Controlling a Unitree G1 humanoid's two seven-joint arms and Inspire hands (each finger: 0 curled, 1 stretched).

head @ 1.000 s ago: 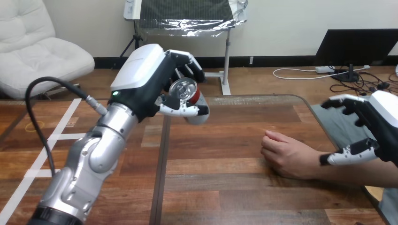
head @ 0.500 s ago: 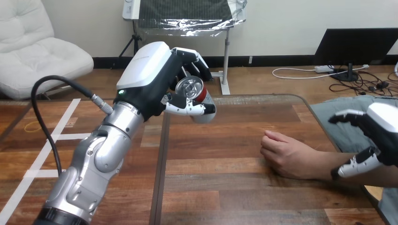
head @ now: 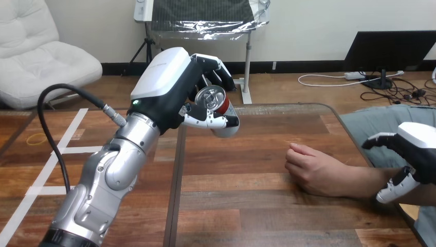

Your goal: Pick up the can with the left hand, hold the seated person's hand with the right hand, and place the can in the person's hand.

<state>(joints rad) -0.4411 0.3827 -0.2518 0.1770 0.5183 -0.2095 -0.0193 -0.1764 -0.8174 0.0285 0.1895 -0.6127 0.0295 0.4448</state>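
The left hand (head: 165, 88) curls around the red, silver-topped metal can (head: 213, 98) above the wooden table (head: 257, 208); the spread right hand (head: 419, 149) is over the person's forearm (head: 360, 180).

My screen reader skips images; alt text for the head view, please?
The robot's left hand holds a can raised above the table, fingers and thumb curled round it. The person's hand rests on the table at the right; the robot's right hand is open over the person's forearm, not curled round it.
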